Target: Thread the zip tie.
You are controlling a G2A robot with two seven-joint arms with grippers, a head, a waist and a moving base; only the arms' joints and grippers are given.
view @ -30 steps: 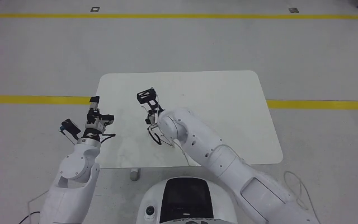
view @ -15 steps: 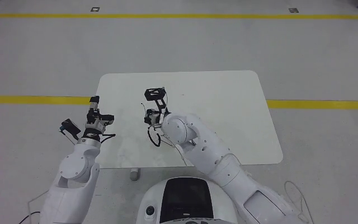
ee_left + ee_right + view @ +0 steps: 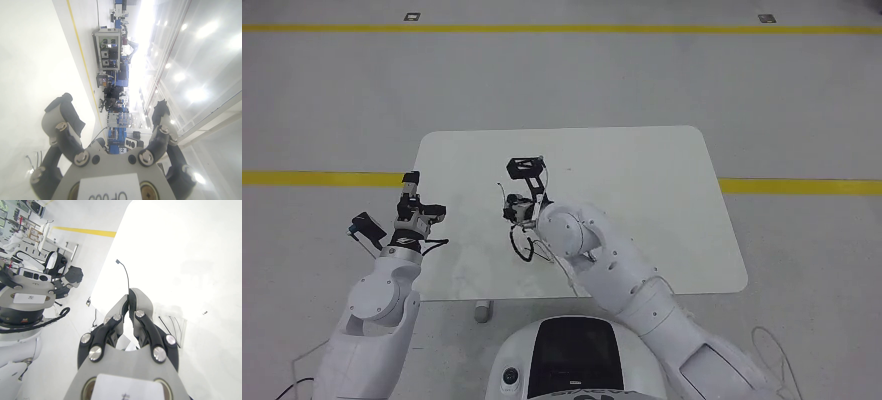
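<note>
My right gripper [image 3: 129, 297] is shut on a thin black zip tie [image 3: 126, 273]. The tie sticks out beyond the fingertips and ends in its small square head, held above the white table [image 3: 170, 247]. From above, the right gripper [image 3: 511, 207] hangs over the table's left half. My left gripper [image 3: 113, 101] stands open with nothing between its fingers, off the table's left edge [image 3: 411, 188]. The right wrist view has it [image 3: 74, 275] to the side of the tie's head, a gap apart.
A clear bag [image 3: 175, 328] holding several spare black zip ties lies on the table close under the right gripper. A small dark speck [image 3: 205, 312] sits beyond it. The table's right half [image 3: 642, 180] is bare.
The right wrist has turned and shifted a little to the right over the table, still holding the zip tie. The left arm has stayed put.
</note>
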